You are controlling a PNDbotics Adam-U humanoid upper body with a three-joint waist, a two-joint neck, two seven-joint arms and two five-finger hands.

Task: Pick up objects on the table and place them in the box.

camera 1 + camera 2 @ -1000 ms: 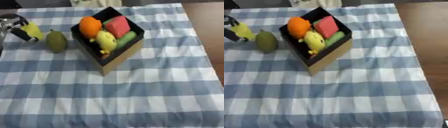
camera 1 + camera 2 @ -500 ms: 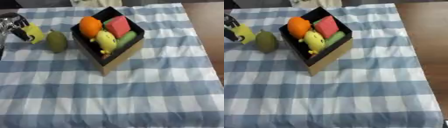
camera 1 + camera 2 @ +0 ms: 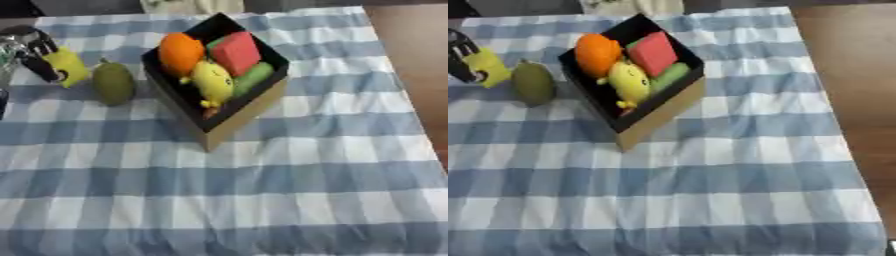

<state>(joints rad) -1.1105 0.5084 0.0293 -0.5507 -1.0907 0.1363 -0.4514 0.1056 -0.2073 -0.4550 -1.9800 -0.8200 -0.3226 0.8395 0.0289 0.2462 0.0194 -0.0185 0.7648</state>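
A black-lined cardboard box (image 3: 241, 117) stands on the checked cloth. It holds an orange fruit (image 3: 179, 51), a red block (image 3: 234, 51), a yellow toy (image 3: 213, 81) and a green piece (image 3: 255, 77). An olive-green fruit (image 3: 113, 83) lies on the cloth just left of the box. At the far left edge my left hand (image 3: 31, 50) has its dark fingers curled round a yellow object (image 3: 70, 66), close beside the green fruit. I cannot tell whether the yellow object rests on the cloth or is lifted. My right hand does not show.
The blue-and-white checked cloth (image 3: 262, 190) covers the table. Bare brown table (image 3: 859, 75) runs down the right side. Something pale (image 3: 188, 5) lies past the far edge.
My left hand, holding the yellow object, has stayed in place and closed its grip somewhat. The box and its contents have not moved.
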